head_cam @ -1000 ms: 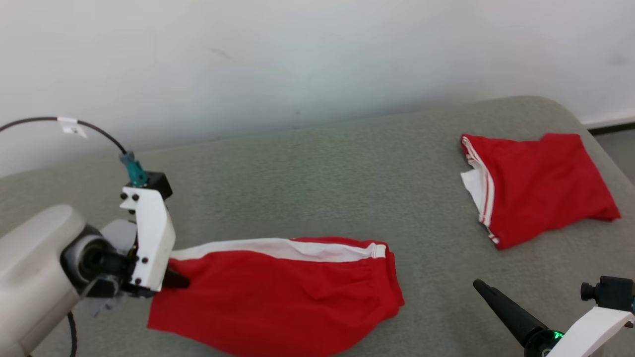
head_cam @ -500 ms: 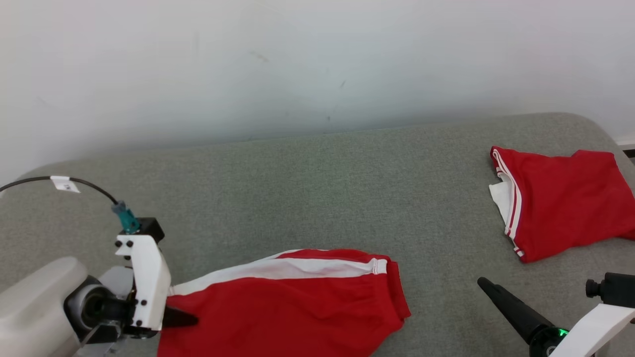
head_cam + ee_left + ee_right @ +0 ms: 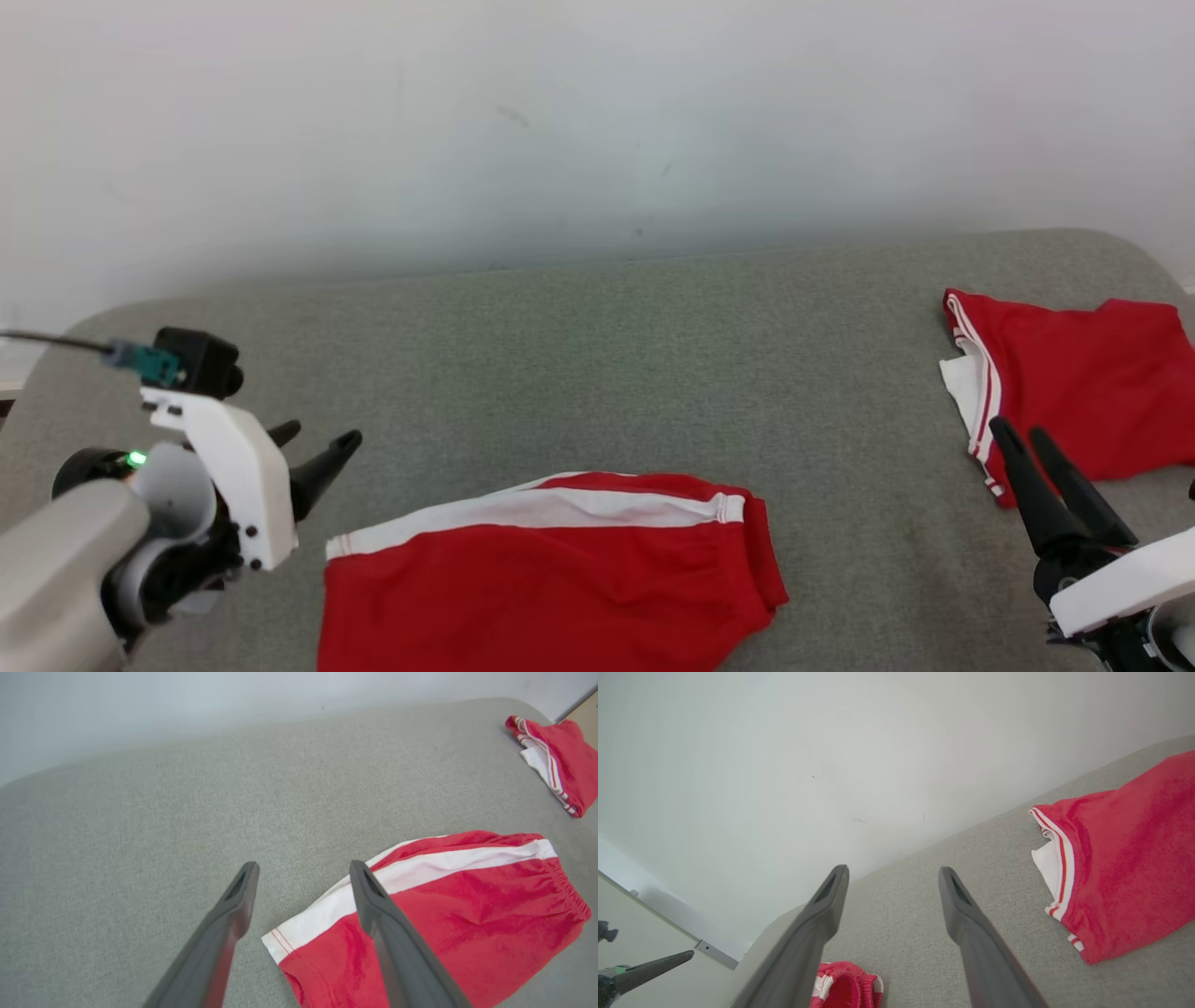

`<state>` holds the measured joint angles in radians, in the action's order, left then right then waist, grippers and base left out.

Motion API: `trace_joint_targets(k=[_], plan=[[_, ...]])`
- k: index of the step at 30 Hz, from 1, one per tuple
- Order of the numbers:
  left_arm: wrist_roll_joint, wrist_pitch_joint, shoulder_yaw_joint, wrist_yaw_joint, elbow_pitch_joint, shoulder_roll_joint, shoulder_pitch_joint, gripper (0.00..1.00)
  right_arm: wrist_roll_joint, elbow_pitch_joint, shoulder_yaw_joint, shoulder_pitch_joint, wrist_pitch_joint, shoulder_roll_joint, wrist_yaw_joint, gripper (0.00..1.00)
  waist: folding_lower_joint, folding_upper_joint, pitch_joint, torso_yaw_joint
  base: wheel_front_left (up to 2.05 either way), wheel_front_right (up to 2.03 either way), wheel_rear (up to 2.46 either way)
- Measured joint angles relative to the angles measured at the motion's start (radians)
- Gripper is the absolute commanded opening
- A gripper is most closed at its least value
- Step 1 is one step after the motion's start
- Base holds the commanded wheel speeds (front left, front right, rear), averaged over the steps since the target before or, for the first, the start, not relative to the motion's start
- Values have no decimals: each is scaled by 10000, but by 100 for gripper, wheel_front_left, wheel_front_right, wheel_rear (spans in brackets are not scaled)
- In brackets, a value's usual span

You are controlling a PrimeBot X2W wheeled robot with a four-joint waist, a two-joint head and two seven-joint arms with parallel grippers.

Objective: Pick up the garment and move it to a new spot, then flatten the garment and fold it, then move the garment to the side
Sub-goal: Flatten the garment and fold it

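- Your left hand is wide open and holds nothing. It hangs over the worktop, just beyond the left end of the garment and clear of the cloth.
- In the left wrist view, the garment's hemmed corner shows low between the two fingers. One finger crosses in front of the white band there, and you cannot tell from that view whether it touches.
- The garment lies flat on the near middle of the worktop. It is red, with a white band along its far edge and a gathered waistband at its right end. There are a few soft creases, and the head view cuts off its near edge.
- Your right hand is also open and empty, with its fingers spread apart. It sits at the lower right, pointing up the worktop.
- A second garment, red with white trim, lies folded at the far right, well apart from the first. In the head view the right hand's fingertips overlap its near left corner. The right wrist view shows it off to the right of the fingers, with bare worktop between them.
- A pale wall stands behind the worktop.
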<state>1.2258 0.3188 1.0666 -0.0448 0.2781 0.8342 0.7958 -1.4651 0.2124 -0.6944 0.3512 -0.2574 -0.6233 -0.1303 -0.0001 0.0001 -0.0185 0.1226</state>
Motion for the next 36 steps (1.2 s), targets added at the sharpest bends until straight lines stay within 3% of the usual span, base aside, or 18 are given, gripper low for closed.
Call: trace_joint_targets(k=[4, 11, 14, 18, 21, 23, 29, 36], plan=[[-619, -1942, -284, -953, -744, 159, -761, 100, 1601, 318, 1498, -231, -44, 777, 0, 100, 0, 0, 54, -140, 0, 0, 0], [-1168, -5394, -1248, -3210, -1964, 61, -2459, 100, 5643, -146, 4182, -1704, -48, 2468, 0, 100, 0, 0, 175, -347, 0, 0, 0], [-1177, -5768, -2167, -3917, -2585, -376, -3393, 100, 7018, -761, 5003, -2569, -48, 3354, 0, 100, 0, 0, 212, -486, 0, 0, 0], [-2901, -5818, -4098, -4658, -3745, -1494, -4796, 100, 8539, -1557, 5603, -3434, -52, 4115, 0, 100, 0, 0, 219, -662, 0, 0, 0], [-4132, -5818, -5093, -4675, -4136, -2433, -6183, 100, 9281, -1781, 5578, -3865, 148, 4560, 0, 100, 0, 0, 228, -798, 0, 0, 0], [-4855, -5818, -5693, -4452, -4245, -3024, -6794, 100, 9624, -1764, 5482, -3968, 416, 4780, 0, 100, 0, 0, 221, -912, 0, 0, 0], [-6633, -5822, -6899, -3327, -4148, -4623, -7752, 100, 10583, -1170, 5229, -3891, 1310, 5193, 0, 100, 0, -1, 199, -1384, 0, 0, 0], [-7403, -5822, -7749, -1893, -3329, -5908, -8072, 100, 11229, -387, 4847, -3470, 2125, 5471, 0, 100, 0, 0, 154, -1866, 0, 0, 0]])
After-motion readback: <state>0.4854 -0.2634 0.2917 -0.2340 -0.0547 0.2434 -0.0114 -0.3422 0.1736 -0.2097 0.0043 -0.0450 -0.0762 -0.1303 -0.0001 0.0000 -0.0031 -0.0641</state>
